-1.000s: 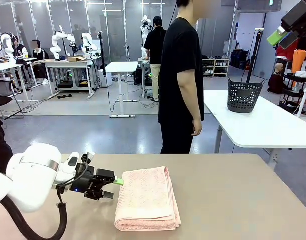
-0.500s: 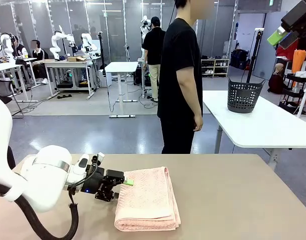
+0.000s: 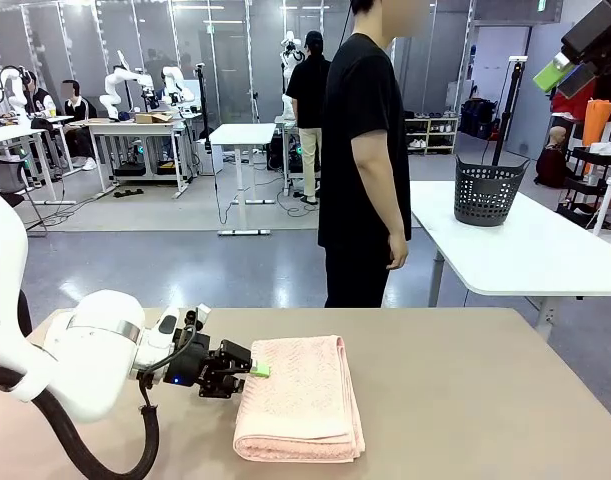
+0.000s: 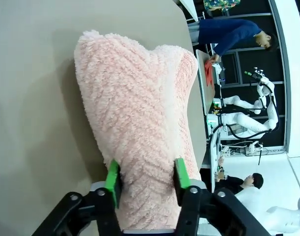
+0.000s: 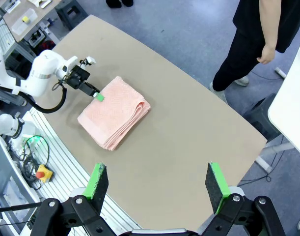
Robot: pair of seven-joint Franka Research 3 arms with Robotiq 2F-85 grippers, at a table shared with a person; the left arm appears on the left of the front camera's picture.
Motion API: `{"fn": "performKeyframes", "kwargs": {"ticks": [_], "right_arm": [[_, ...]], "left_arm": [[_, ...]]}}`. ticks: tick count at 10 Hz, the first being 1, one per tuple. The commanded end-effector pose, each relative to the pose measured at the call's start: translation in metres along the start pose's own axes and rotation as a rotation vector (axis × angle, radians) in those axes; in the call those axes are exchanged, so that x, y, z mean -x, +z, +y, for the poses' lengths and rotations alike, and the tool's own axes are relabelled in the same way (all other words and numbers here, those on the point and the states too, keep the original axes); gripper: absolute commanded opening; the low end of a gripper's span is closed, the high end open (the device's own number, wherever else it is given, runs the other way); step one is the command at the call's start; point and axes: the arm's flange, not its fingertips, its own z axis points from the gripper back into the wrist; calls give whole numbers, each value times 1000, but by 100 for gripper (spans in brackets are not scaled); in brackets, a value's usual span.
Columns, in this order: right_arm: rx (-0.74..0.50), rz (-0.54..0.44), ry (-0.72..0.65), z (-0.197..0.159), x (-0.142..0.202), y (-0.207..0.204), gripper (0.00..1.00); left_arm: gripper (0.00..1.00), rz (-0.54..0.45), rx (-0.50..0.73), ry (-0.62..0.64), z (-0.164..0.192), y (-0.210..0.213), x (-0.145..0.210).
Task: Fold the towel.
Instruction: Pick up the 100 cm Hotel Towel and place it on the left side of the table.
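The towel [image 3: 298,400] lies folded in a thick pink stack on the brown table [image 3: 465,400], near the robot's side and a bit left of the middle. The left gripper [image 4: 146,183] is at the towel's left edge, and its two green pads [image 4: 112,179] sit on either side of a fat bunch of the cloth. The jaws are about half closed and press on the layers, so it looks like the grab step of one more fold. Next, the arm would need a firm pinch on all the layers, then a lift and a carry across to the other edge. If some layers slip out, the fold may come out messy.

The right gripper [image 5: 157,183] hangs high above the table, wide open with nothing in it.

A dark basket [image 3: 488,192] stands on a white table [image 3: 525,255] to the right of the person [image 3: 365,150]; I cannot see what is inside it
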Motion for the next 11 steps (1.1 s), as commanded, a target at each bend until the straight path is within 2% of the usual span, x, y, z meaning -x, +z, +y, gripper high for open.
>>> {"fn": "performKeyframes", "kwargs": {"ticks": [1, 2, 3, 6, 7, 8, 11], "right_arm": [[-12, -4, 5, 1, 0, 0, 100], [-12, -4, 5, 1, 0, 0, 100], [-12, -4, 5, 1, 0, 0, 100], [-12, -4, 5, 1, 0, 0, 100], [-12, -4, 5, 1, 0, 0, 100], [-12, -4, 5, 1, 0, 0, 100], [-12, -4, 5, 1, 0, 0, 100]], "left_arm": [[0, 4, 20, 11, -3, -3, -6], [3, 6, 21, 9, -5, -2, -7], [0, 11, 30, 11, -6, 0, -7], [0, 7, 50, 34, -6, 4, -15], [0, 31, 59, 2, -4, 4, -17], [0, -4, 22, 13, -2, 3, -6], [0, -4, 22, 13, -2, 3, -6]]}}
